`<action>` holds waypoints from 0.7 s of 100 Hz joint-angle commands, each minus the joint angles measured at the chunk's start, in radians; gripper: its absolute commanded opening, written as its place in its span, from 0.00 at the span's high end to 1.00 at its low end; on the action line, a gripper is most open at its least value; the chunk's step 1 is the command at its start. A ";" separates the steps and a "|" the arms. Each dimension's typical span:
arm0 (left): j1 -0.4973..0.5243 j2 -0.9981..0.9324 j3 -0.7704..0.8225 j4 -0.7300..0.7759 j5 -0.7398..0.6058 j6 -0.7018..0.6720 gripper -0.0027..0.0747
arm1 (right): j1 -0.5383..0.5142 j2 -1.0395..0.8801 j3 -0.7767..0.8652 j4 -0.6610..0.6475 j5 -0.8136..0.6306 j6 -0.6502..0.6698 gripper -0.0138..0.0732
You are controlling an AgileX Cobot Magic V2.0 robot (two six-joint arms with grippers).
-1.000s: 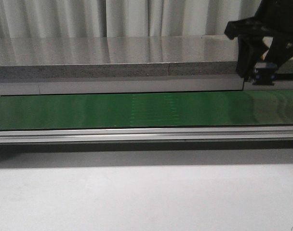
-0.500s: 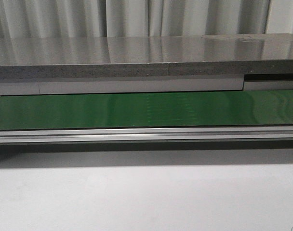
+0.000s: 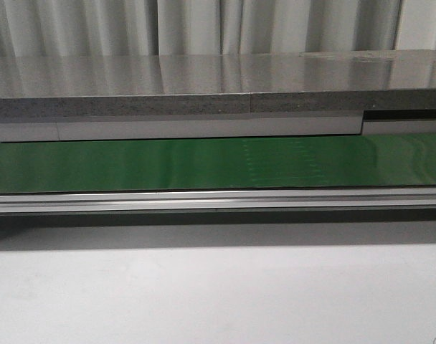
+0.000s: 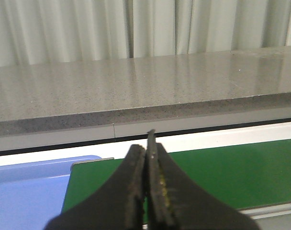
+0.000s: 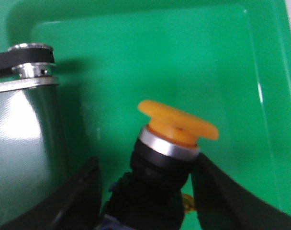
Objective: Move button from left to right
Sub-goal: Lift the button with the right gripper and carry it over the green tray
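While the left claw stays pressed closed and empty, the right claw flanks the button over a green tray; contact seemingly uncertain.

A green belt runs across the white table, with a grey stone counter behind.

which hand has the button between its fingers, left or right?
The right hand: the button sits between its fingers over the green tray. The left hand is shut on nothing.
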 commanded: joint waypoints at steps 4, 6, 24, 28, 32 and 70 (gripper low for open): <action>-0.007 0.008 -0.026 -0.006 -0.070 -0.001 0.99 | -0.005 0.002 -0.035 -0.009 -0.022 -0.003 0.55; -0.007 0.008 -0.026 -0.006 -0.070 -0.001 0.99 | -0.005 0.009 -0.035 -0.009 -0.019 -0.003 0.55; -0.007 0.008 -0.026 -0.006 -0.070 -0.001 0.99 | -0.005 0.049 -0.035 -0.007 -0.003 -0.003 0.55; -0.007 0.008 -0.026 -0.006 -0.070 -0.001 0.99 | -0.005 0.051 -0.034 -0.005 -0.002 -0.003 0.55; -0.007 0.008 -0.026 -0.006 -0.070 -0.001 0.99 | -0.005 0.051 -0.034 -0.003 -0.002 -0.003 0.55; -0.007 0.008 -0.026 -0.006 -0.070 -0.001 0.99 | -0.005 0.051 -0.034 -0.001 0.012 -0.003 0.48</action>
